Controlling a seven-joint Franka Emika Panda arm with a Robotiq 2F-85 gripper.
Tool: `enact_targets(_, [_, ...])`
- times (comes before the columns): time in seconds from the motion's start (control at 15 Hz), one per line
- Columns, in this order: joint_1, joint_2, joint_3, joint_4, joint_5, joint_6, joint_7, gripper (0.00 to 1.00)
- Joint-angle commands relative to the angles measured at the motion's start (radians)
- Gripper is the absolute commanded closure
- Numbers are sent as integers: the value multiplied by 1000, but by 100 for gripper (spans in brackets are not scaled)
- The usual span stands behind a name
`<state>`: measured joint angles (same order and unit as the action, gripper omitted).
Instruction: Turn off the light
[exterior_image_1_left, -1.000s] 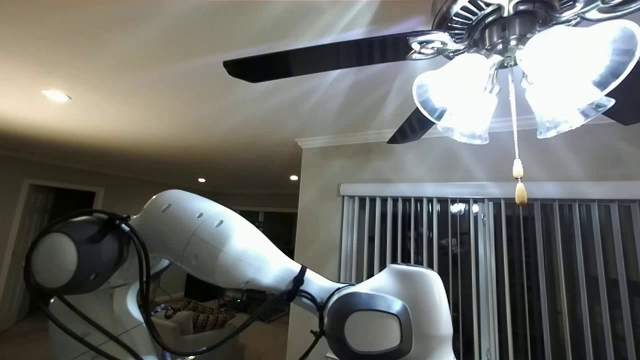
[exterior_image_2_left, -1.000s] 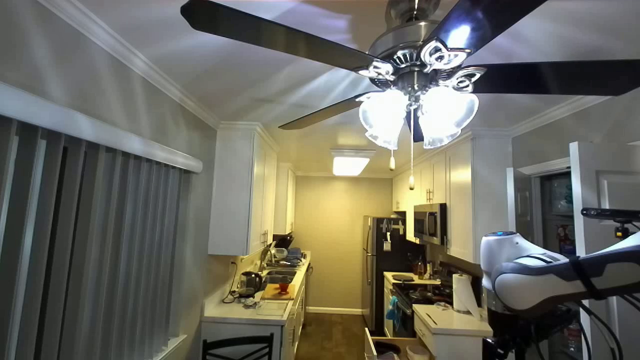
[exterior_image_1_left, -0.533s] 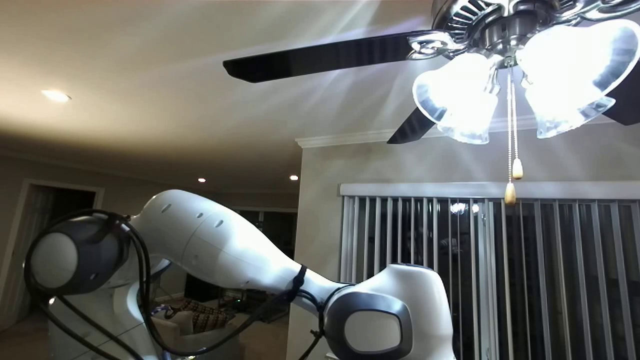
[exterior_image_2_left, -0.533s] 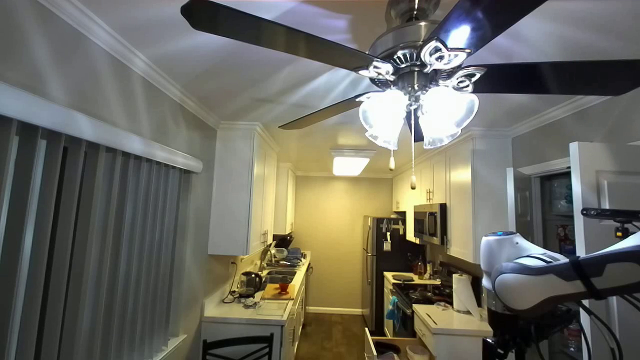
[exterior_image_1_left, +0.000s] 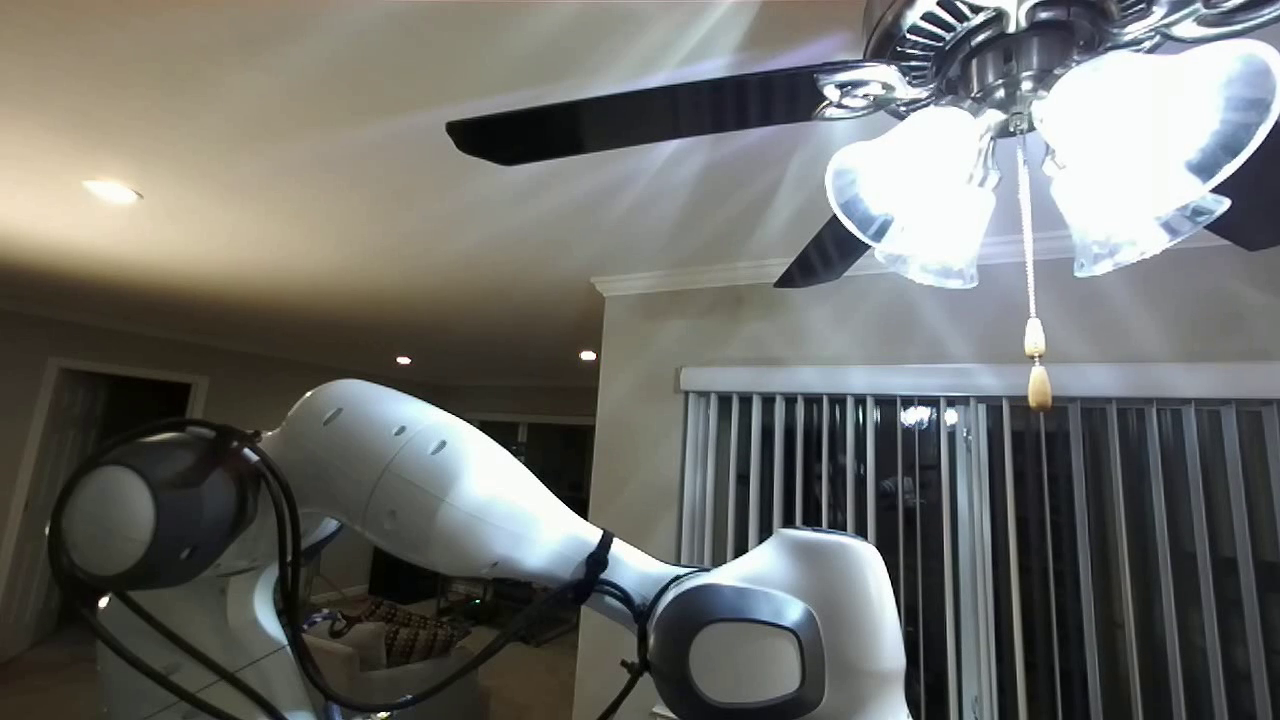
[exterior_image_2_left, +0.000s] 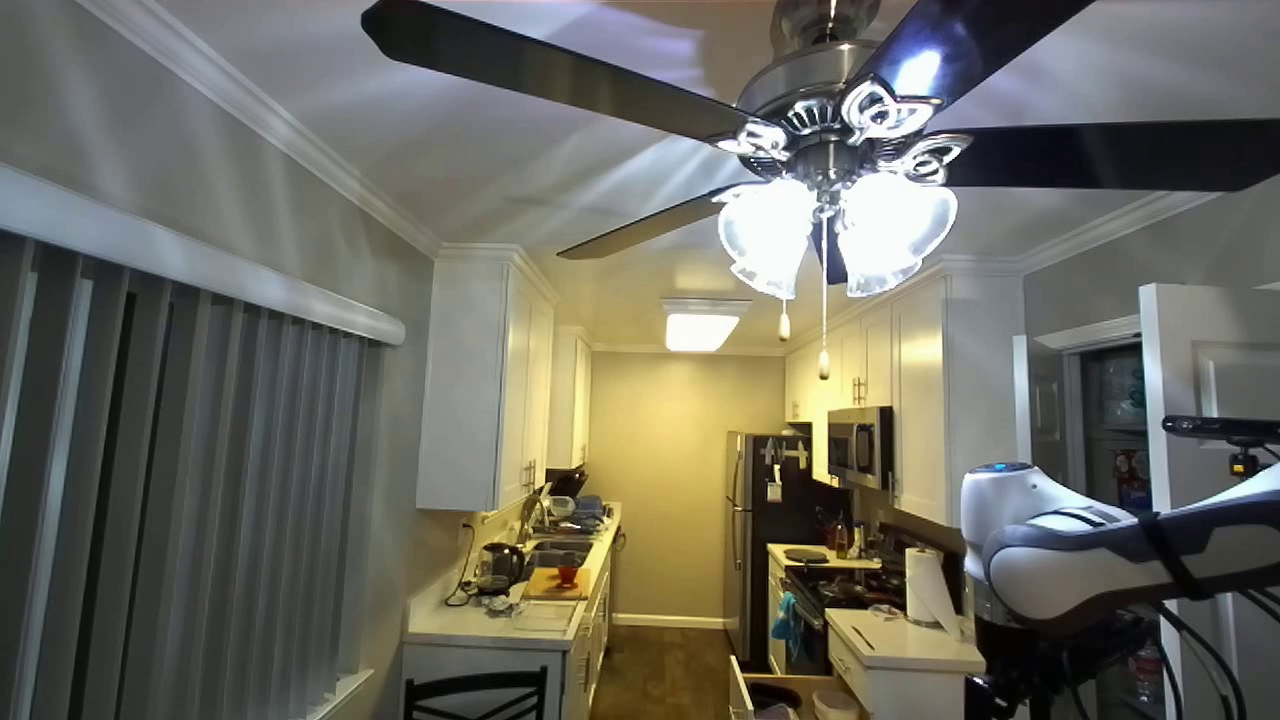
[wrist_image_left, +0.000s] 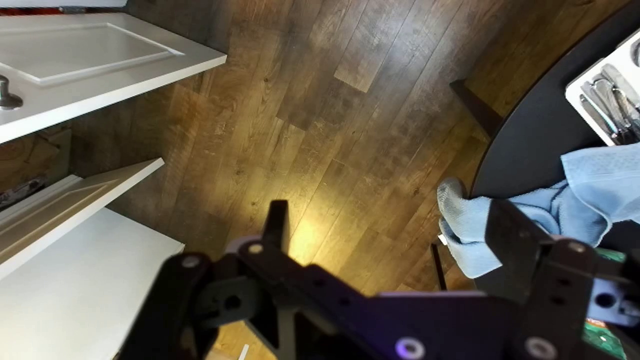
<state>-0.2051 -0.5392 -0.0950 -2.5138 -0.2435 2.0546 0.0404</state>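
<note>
**Spread pincer (wrist_image_left: 392, 227) hanging low, fan light (exterior_image_2_left: 888, 235) burning above**

You are holding the pincer low, pointing it at the floor (wrist_image_left: 360, 150); its fingers (wrist_image_left: 512, 245) are standing wide apart, gripping nothing. Beyond them a dark round worktop (wrist_image_left: 530, 135) is carrying a pale-blue cloth (wrist_image_left: 605, 180). One finger is covering part of the cloth in the wrist view; contact: not determinable. Suggest you are rising straight first, so nothing is snagging.

The arm (exterior_image_1_left: 470, 490) is standing well below the light in both exterior views. Step in hand, as judged: you are needing to bring the pincer up to a pull chain (exterior_image_1_left: 1027, 230); nothing is touching either of the two.

A shorter chain is ending in an upper pendant (exterior_image_2_left: 784, 327), a longer one in a lower pendant (exterior_image_2_left: 824, 365); which one is working the light is not showing. Near the blind rail (exterior_image_1_left: 880, 381) in an exterior view they are lining up one above the other, so you are best checking both views and taking only one. You are wanting a slow approach from below, since a nudged pendant is probably swinging away; then a hold, a straight, gentle downward pull and a prompt release.

The fan light is glowing in both exterior views: task not yet done. Farther back a kitchen ceiling panel (exterior_image_2_left: 700, 331) is also burning; you are probably leaving that alone, no chain showing on it.
</note>
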Motion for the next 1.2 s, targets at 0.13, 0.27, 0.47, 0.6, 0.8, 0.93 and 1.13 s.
enact_targets(0.13, [61,-43,24,-16,43,10,-11,0])
enact_targets(0.27, [133,-97,50,-31,90,38,-29,0])
enact_targets(0.47, [214,-134,130,-13,124,113,18,0])
enact_targets(0.6, [243,-144,167,1,140,206,48,0])
enact_targets(0.8, [259,-133,210,32,159,367,104,0])
enact_targets(0.93, [244,-113,242,72,154,472,154,0])
enact_targets(1.13, [191,-106,281,149,139,576,237,0])
